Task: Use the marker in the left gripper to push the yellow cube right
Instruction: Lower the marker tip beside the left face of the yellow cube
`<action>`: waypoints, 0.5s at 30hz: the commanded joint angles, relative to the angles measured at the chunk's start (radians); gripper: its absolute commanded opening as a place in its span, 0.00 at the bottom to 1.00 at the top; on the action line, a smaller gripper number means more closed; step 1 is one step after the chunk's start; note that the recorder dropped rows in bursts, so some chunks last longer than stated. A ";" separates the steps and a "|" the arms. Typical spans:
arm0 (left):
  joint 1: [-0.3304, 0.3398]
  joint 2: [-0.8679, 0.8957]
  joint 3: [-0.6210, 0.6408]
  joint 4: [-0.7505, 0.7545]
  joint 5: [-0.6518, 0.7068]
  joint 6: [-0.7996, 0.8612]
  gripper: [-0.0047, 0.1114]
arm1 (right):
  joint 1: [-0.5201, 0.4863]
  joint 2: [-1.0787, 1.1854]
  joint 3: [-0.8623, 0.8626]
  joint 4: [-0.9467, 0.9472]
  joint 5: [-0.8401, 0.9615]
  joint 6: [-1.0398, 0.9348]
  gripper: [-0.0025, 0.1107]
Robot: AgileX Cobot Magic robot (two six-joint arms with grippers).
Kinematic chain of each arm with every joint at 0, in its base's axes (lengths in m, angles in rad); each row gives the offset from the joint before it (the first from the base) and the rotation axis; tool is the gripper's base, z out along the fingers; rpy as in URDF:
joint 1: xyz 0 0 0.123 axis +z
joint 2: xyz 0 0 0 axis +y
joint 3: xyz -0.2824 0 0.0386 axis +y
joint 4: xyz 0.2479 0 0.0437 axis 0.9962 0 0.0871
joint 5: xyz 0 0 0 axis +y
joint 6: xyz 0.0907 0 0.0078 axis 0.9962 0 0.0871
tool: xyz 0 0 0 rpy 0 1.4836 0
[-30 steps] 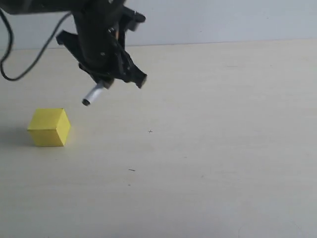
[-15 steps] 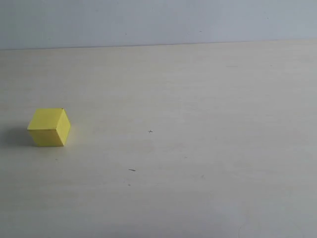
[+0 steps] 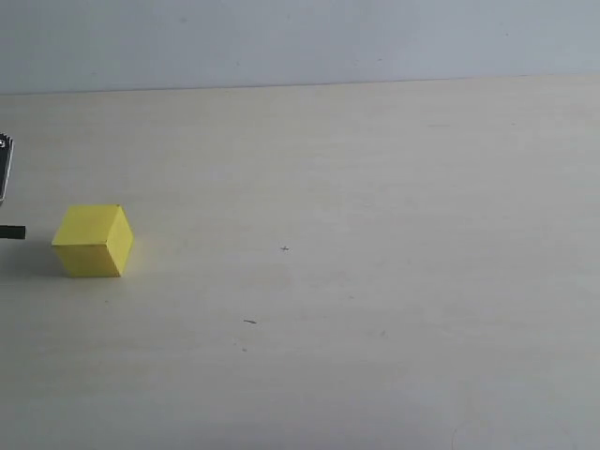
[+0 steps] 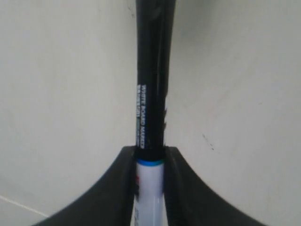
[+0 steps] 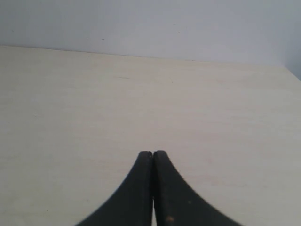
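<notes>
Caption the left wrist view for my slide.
Left gripper clamps the marker, which points out over the pale table.

The marker (image 3: pixel 11 232) reappears — beside the yellow cube (image 3: pixel 93 241).

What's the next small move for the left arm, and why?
Probably slide the left gripper straight right at its present height. It is clamped on the marker, and what looks like the marker's black tip shows at the exterior view's left edge, level with the yellow cube but apart from it. Closing that gap would start the push.
</notes>
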 commanded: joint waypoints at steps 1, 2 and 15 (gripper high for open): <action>0.003 0.026 0.005 -0.056 -0.127 0.024 0.04 | 0.000 -0.004 0.004 -0.001 -0.012 -0.003 0.02; 0.003 0.033 0.005 -0.060 -0.145 0.032 0.04 | 0.000 -0.004 0.004 -0.001 -0.012 -0.003 0.02; 0.087 0.078 0.008 -0.101 -0.128 0.142 0.04 | 0.000 -0.004 0.004 -0.001 -0.012 -0.003 0.02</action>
